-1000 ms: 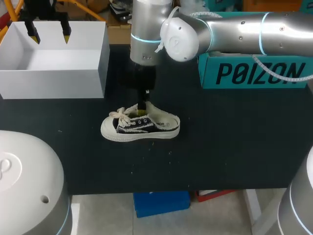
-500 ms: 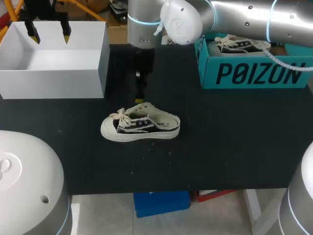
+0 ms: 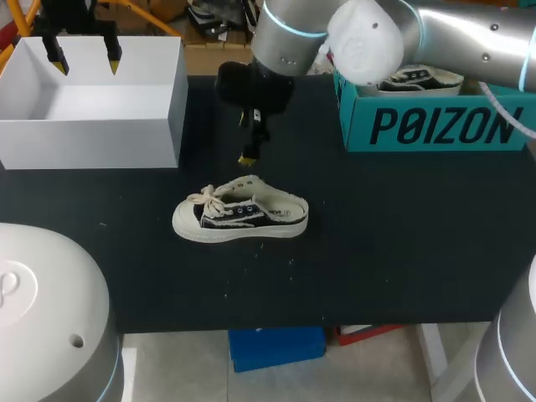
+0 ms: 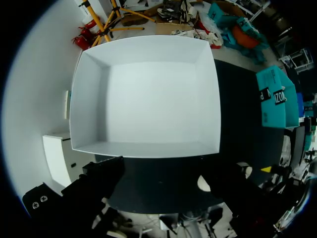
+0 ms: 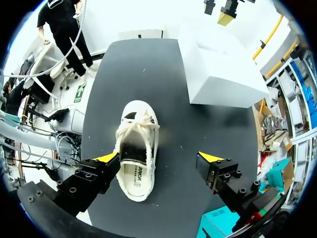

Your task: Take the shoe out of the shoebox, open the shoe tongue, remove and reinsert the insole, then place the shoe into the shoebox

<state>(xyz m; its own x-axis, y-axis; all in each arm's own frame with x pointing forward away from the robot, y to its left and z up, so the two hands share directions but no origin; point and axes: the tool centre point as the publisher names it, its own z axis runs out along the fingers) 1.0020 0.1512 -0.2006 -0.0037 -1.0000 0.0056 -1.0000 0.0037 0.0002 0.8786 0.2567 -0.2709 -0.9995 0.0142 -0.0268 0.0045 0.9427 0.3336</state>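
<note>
Shoe (image 3: 241, 216) upright on its sole at middle of black table (image 3: 385, 251), toe toward left arm's side, outside both boxes. Right gripper (image 5: 158, 157) just beyond shoe and above it, fingers wide apart, holding nothing. Farther back: white box (image 3: 92, 134) at left, teal shoebox (image 3: 435, 126) at right. Left gripper (image 3: 84, 60) over white box's far wall, fingers spread, holding nothing.

Even overhead light fills my head view: the white box (image 3: 92, 100) glows at upper left, highlights streak my right arm (image 3: 469, 38) at upper right, the black table (image 3: 377, 251) stays dull. The right wrist view shows soft shadow beside the box.
</note>
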